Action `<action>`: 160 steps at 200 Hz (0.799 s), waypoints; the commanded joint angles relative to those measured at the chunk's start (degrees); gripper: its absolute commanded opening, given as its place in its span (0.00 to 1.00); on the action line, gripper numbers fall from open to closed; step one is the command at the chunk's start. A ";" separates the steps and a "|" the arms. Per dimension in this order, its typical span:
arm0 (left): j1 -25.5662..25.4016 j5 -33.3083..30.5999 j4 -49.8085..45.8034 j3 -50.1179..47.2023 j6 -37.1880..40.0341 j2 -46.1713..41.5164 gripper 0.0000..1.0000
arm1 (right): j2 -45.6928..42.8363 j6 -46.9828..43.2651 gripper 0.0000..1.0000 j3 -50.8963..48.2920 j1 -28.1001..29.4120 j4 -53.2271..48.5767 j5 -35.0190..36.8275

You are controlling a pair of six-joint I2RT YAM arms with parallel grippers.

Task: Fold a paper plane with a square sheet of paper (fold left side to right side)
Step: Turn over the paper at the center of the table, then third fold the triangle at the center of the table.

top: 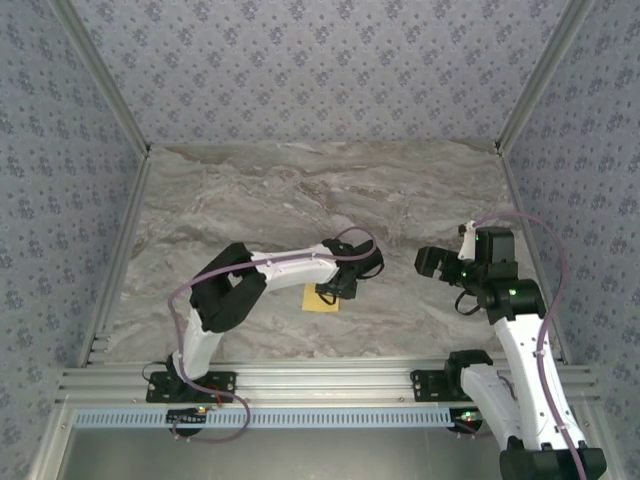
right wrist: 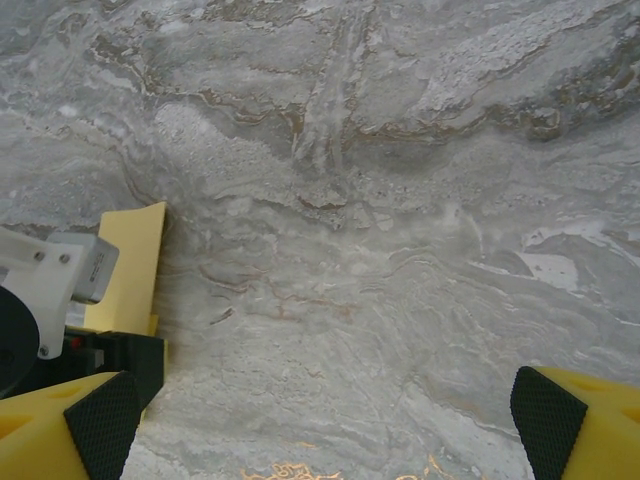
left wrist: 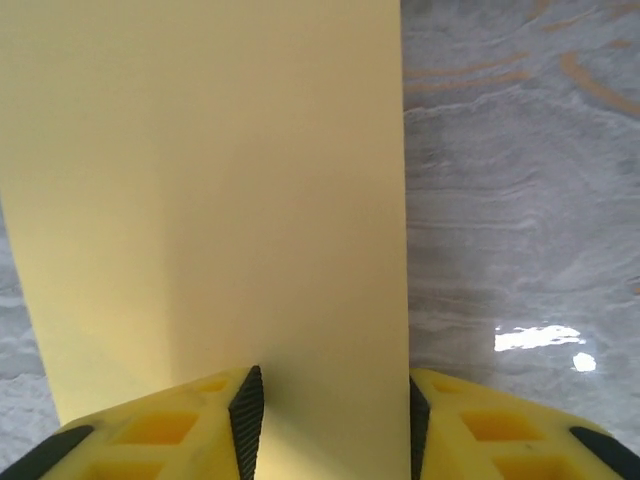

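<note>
Square sheet of paper (top: 315, 300) lies flat on the marble worktop (top: 300, 190), close to its near edge and about midway between its left and right edges. From above it reads as a small patch of pale yellow-orange, narrower than a full square would be, so it may already be doubled over, though I cannot be sure at this size. In the left wrist view the sheet (left wrist: 200, 180) has a straight, clean right edge and a soft band of shading down its middle that looks like a shallow bend or crease.

The left gripper (top: 335, 290) is bent down right over the sheet's far right part. Its jaws stand partly apart, astride the strip next to that right edge, with the right pad at the edge and the left finger (left wrist: 245, 410) over the paper. No pinch is visible. I judge it is placed there to pin or press the sheet for the left-to-right fold.

The right gripper (top: 432, 262) hangs off to the right, well apart from the paper, its jaws wide and holding nothing, over bare marble. Its wrist camera catches the sheet's edge (right wrist: 135, 260) at far left; it seems parked to keep out of the way
</note>
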 commanded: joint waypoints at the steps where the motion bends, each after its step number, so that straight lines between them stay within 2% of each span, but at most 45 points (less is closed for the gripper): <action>1: 0.32 6.75 9.55 -2.36 1.09 -4.02 0.46 | -0.41 0.64 1.00 -1.22 -0.31 1.83 -3.31; 50: 2.90 11.86 21.25 -12.73 2.06 -17.23 0.62 | -0.10 4.10 1.00 -5.48 0.44 8.00 -9.13; 88: 8.67 13.77 28.55 -26.65 0.23 -29.07 0.65 | 3.58 12.64 1.00 -9.92 3.57 18.04 -11.51; 108: 12.67 17.24 35.66 -35.22 -1.65 -34.14 0.65 | 10.66 12.97 1.00 -9.71 8.20 22.92 -13.07; 138: 17.89 23.36 46.37 -45.60 -4.10 -38.33 0.63 | 24.82 9.51 1.00 -4.11 18.02 26.29 -9.67; 160: 19.79 26.51 49.62 -47.97 -3.96 -38.35 0.62 | 35.12 9.06 0.90 0.62 22.03 30.63 -9.07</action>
